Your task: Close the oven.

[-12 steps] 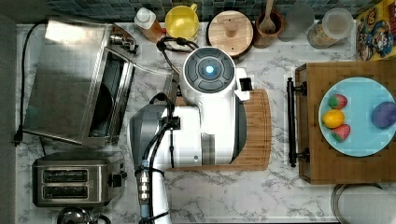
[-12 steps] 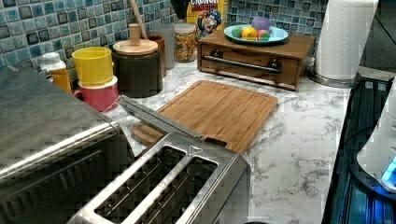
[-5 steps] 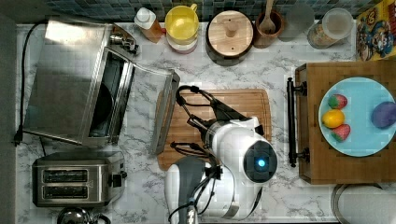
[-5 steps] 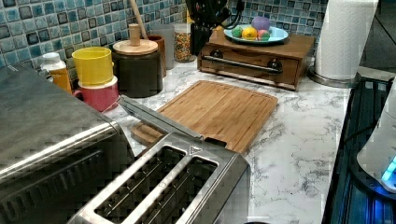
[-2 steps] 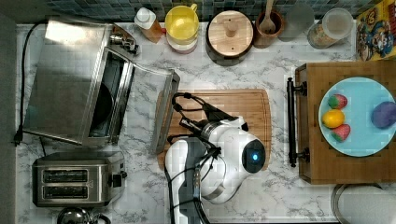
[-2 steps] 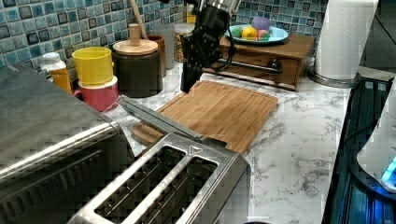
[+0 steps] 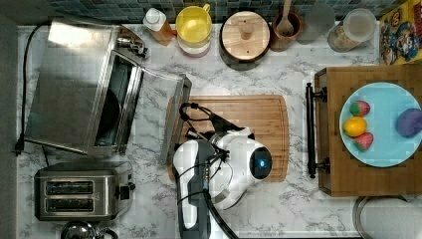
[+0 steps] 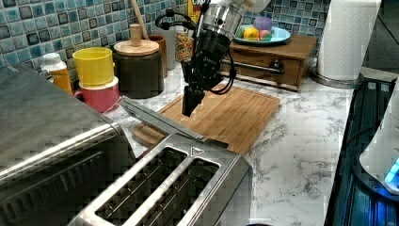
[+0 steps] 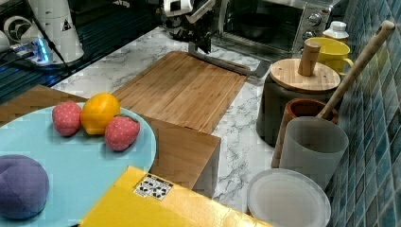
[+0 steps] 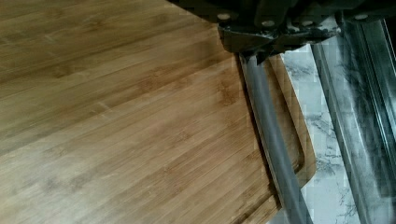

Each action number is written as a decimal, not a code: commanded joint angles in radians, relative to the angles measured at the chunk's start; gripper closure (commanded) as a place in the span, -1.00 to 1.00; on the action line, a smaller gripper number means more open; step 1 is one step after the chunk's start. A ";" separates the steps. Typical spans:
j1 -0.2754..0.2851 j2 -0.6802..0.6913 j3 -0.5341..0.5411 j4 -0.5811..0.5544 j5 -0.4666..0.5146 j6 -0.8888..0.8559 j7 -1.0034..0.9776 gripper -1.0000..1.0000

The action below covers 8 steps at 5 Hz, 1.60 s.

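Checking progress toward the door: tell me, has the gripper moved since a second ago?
Yes. In the left view the gripper has come from beside the wooden drawer box down toward the open oven door, over the cutting board.

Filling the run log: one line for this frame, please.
task: close oven | oven door: open, lying flat | gripper: above door handle, at cutting board edge | contact: unclear

White marble counter (image 7: 298, 214) carries the oven (image 7: 74, 84), toaster (image 7: 79, 193), cutting board (image 7: 259, 119), jars along the frame's top, wooden stand (image 7: 368, 79) at right.
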 commanded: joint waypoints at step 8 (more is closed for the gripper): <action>-0.005 0.093 0.131 0.255 0.367 -0.128 -0.415 1.00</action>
